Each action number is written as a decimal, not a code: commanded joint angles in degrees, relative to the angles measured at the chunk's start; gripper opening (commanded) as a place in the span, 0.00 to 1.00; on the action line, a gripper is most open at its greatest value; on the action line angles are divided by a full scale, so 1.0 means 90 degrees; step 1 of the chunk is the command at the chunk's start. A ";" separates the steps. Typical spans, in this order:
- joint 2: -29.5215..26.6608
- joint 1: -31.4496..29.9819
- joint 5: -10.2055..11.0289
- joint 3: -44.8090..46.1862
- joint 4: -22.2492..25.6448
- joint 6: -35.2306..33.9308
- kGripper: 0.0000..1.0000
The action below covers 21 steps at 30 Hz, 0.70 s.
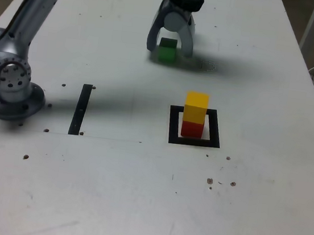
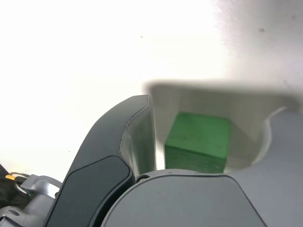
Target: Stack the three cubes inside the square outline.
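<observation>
A robot arm's gripper (image 1: 170,46) stood spread around a green cube (image 1: 167,50) at the far side of a white table (image 1: 97,184), its fingertips on either side of the block and a visible gap between the cube and each of them. The green cube sat on the tabletop. Nearer and to the right in the exterior view, a yellow cube (image 1: 196,107) rested on top of a red cube (image 1: 192,129), the pair standing upright inside a black square outline (image 1: 215,128), with the red one on the outline's pale centre. Well to the left of that stack, a straight black strip (image 1: 80,110) lay on the table, between the outline and the round base (image 1: 16,107) of the arm (image 1: 34,19) at the left. Small dark specks dotted the white surface, and soft shadow fell around the green cube.
</observation>
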 commanded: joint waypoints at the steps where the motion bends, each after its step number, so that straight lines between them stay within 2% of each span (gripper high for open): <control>1: 0.0056 -0.0050 -0.0018 -0.0015 -0.0013 -0.0020 0.42; 4: 0.0058 -0.0095 -0.0040 -0.0056 -0.0011 -0.0022 0.31; 6: 0.0053 -0.0124 -0.0057 -0.0075 -0.0010 -0.0019 0.27; 21: -0.0131 -0.0174 -0.0142 -0.0094 0.0042 -0.0025 0.26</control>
